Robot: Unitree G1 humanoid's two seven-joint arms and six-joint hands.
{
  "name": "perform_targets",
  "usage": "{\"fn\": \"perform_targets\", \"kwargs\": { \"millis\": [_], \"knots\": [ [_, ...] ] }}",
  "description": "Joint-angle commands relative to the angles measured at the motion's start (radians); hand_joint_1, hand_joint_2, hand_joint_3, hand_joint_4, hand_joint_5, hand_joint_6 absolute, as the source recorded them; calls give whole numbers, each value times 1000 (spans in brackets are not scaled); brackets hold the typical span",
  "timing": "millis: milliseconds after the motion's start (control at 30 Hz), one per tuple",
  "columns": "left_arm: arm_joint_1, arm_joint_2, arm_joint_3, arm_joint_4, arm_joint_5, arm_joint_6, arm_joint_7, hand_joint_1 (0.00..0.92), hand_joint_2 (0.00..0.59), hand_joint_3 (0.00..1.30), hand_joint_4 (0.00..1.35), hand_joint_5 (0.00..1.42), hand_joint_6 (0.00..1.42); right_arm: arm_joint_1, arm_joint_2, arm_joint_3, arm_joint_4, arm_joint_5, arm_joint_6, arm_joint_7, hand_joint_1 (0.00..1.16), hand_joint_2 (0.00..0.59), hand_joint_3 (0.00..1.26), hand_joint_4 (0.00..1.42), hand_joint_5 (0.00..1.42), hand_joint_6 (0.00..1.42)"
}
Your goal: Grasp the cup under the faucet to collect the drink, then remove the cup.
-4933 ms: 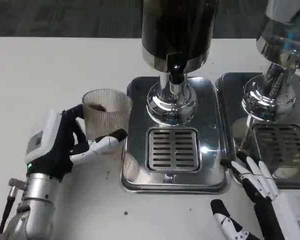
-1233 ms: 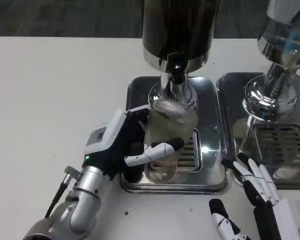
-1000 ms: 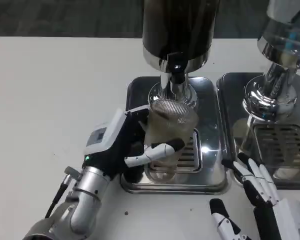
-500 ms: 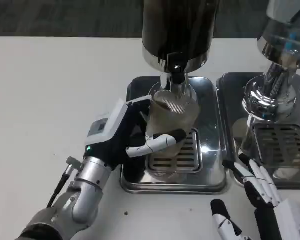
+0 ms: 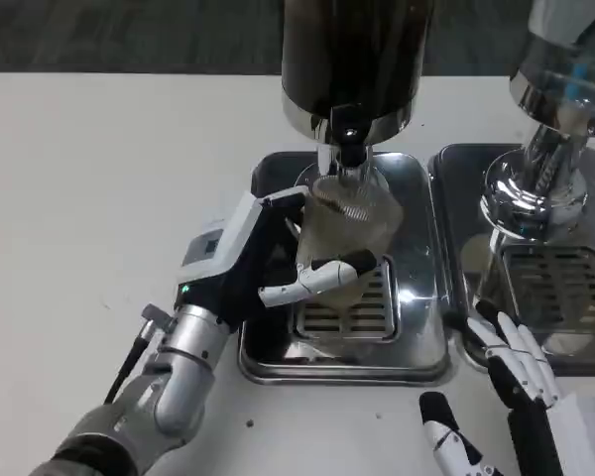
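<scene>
Left robot hand is clamped around the ribbed clear glass cup, holding it over the slotted drain grille of the shiny steel drip tray, with the cup rim right under the black faucet nozzle of the dark cylindrical drink dispenser. Right robot hand sits low at the tabletop's near edge, fingers apart and gripping nothing, just in front of the second steel drip tray that carries the chrome-based second dispenser.
</scene>
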Motion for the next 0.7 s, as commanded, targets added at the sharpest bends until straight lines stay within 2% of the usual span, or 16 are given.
{"fn": "perform_targets", "kwargs": {
  "millis": [33, 433, 700],
  "knots": [
    [-36, -10, -9, 8, 1, 5, 7, 206, 190, 526, 647, 833, 634, 17, 6, -1, -11, -14, 6, -14, 213, 385, 209, 74, 61, 265],
    [-32, -10, -27, 20, 3, 21, -8, 195, 194, 524, 628, 802, 591, 17, 6, -2, -8, -10, -1, -4, 205, 388, 209, 74, 72, 265],
    [-14, 6, -30, 13, 1, 14, -13, 191, 195, 518, 614, 775, 570, 15, 10, 7, -3, -8, -4, -4, 196, 390, 209, 74, 73, 268]
  ]
}}
